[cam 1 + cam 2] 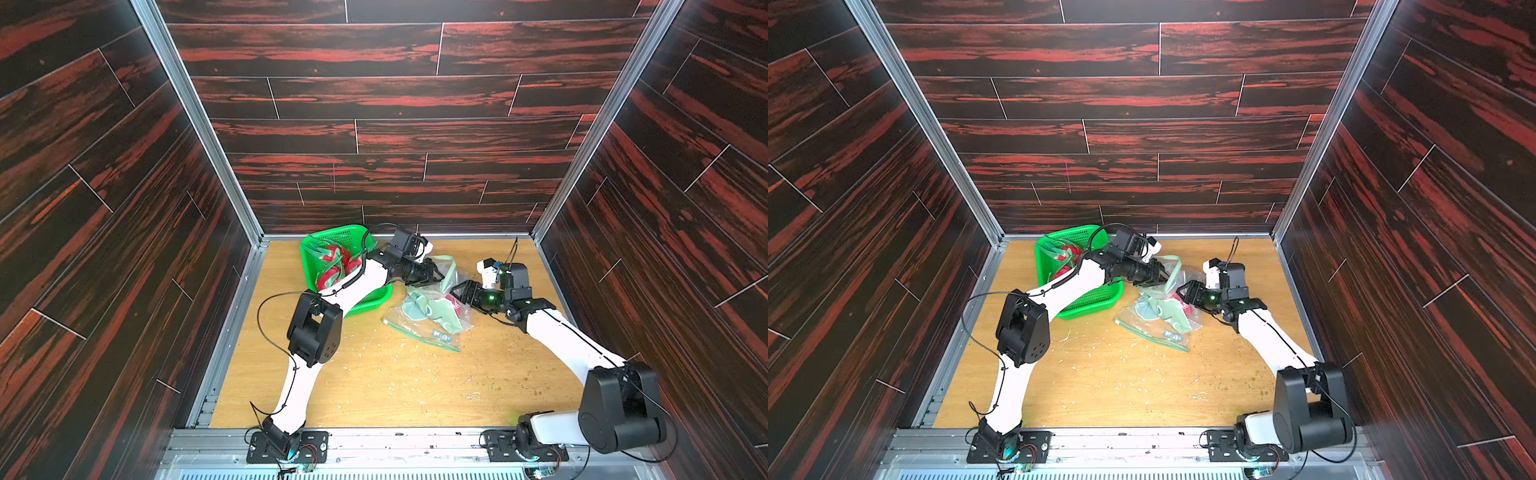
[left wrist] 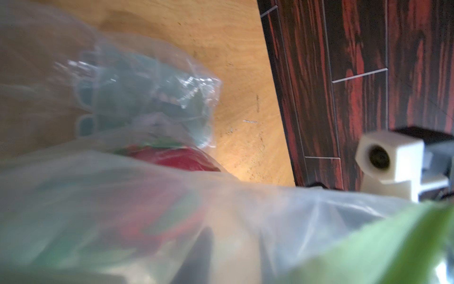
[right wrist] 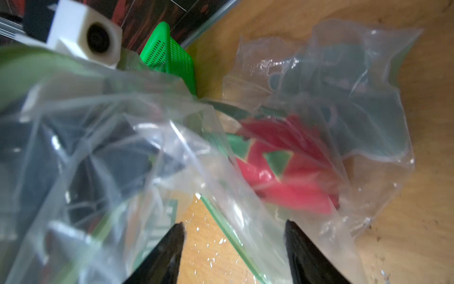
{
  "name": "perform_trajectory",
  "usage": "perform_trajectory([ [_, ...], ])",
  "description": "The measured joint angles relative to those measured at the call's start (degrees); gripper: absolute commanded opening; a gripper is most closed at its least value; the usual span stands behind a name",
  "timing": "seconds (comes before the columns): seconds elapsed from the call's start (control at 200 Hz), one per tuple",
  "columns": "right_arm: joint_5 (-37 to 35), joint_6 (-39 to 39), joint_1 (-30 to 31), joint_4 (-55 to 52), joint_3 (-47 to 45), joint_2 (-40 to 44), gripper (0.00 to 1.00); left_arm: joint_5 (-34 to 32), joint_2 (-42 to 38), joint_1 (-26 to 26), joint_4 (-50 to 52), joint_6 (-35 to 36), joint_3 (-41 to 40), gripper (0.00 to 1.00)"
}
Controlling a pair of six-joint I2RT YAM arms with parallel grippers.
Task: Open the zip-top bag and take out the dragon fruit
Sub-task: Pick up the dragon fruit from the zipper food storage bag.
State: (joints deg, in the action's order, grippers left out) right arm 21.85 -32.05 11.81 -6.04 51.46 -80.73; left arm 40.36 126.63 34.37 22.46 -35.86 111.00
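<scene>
Now dragon fruit (image 3: 290, 172) inside bag (image 3: 348, 54)

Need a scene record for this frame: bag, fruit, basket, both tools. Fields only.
bag: zip-top bag on the table, one edge lifted
fruit in bag: one dragon fruit visible inside
basket: green basket, far left of table
basket contents: red-and-green fruits
left tool: left tool appears pinched on the bag's raised edge
right tool: right tool open at the bag, gripping nothing
</scene>
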Motion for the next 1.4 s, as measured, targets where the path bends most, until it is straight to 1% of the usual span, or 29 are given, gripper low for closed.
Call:
perform_trajectory([
  [0.105,-0.4,1.0,0.0,1.2,0.0,-0.9,0.51,0.3,0.0,0.2,1.1,1.3,0.0,0.35],
  [0.15,-0.6,1.8,0.0,1.5,0.0,-1.1,0.41,0.3,0.0,0.2,2.1,2.1,0.2,0.35],
  [0.386,-2.6,3.8,0.0,2.2,-0.3,-2.6,0.00,-0.8,0.0,0.1,7.0,4.6,2.1,0.36],
  [0.471,-3.4,4.2,0.0,2.2,-0.3,-2.5,0.00,-1.9,0.0,-0.1,8.7,5.1,2.8,0.38],
  [0.581,-4.2,5.3,0.0,1.9,-0.3,-2.1,0.00,-3.4,0.0,-0.5,9.5,5.1,2.8,0.40],
  [0.777,-4.7,6.4,0.0,1.6,-1.6,1.8,0.00,-9.4,0.0,-1.2,12.0,4.4,3.2,0.39],
  [0.912,-4.5,6.7,0.0,2.1,-3.2,3.3,0.00,-12.2,0.0,-1.3,13.6,3.2,5.1,0.37],
  [1.072,-4.2,6.7,0.0,2.3,-4.1,3.3,0.00,-14.0,0.3,-1.3,14.2,1.7,7.7,0.35],
  [1.228,-3.6,6.7,0.0,3.1,-4.1,3.3,0.00,-15.4,2.9,-1.0,15.6,1.0,11.6,0.34],
  [1.403,-3.0,6.7,0.0,3.6,-4.1,3.3,0.00,-16.4,5.3,-0.9,17.5,0.6,12.5,0.34],
])
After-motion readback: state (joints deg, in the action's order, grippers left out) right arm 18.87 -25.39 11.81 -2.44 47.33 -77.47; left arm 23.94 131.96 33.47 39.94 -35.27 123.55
